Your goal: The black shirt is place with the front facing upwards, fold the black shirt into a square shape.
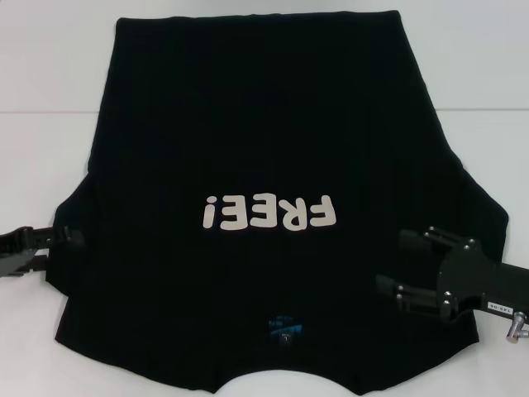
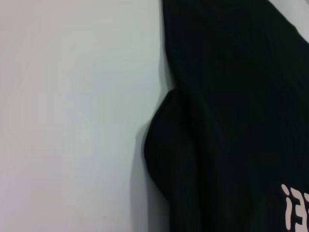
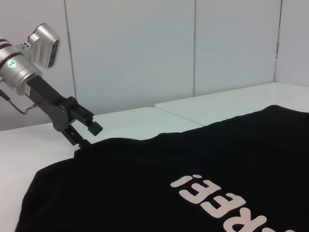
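Observation:
The black shirt (image 1: pixel 264 149) lies flat on the white table, front up, white "FREE!" lettering (image 1: pixel 270 213) in the middle and a small blue neck label (image 1: pixel 285 328) near the front edge. My left gripper (image 1: pixel 62 250) is at the shirt's left sleeve edge, open, its fingers on either side of the fabric edge; it also shows in the right wrist view (image 3: pixel 88 137). My right gripper (image 1: pixel 402 263) is open and empty, low over the shirt's right sleeve area. The left wrist view shows the rounded sleeve (image 2: pixel 178 145) against the table.
The white table (image 1: pixel 50 149) has a seam running across behind the sleeves, with bare surface on both sides of the shirt. Pale wall panels (image 3: pixel 145 48) stand beyond the table's left side.

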